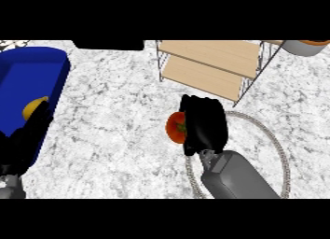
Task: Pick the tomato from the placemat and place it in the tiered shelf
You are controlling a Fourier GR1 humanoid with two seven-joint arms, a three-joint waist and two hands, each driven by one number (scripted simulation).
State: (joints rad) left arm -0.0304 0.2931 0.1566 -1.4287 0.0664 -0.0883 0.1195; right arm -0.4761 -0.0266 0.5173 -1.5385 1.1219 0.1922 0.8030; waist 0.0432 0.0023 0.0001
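The red tomato [175,127] shows at the left side of my right hand [205,125], whose fingers curl round it and hide its right part. Hand and tomato sit over the left part of the round marble-patterned placemat [283,154] with its beaded rim. Just beyond the hand stands the tiered shelf [209,63], two pale wooden boards in a thin wire frame. My left hand [20,140] rests at the left edge over a blue tray; I cannot tell how its fingers stand.
A long blue tray [23,79] lies along the left edge with a yellow fruit [34,108] in it. A grey pot with an orange rim [306,46] stands at the back right. A dark block [109,44] sits at the back edge.
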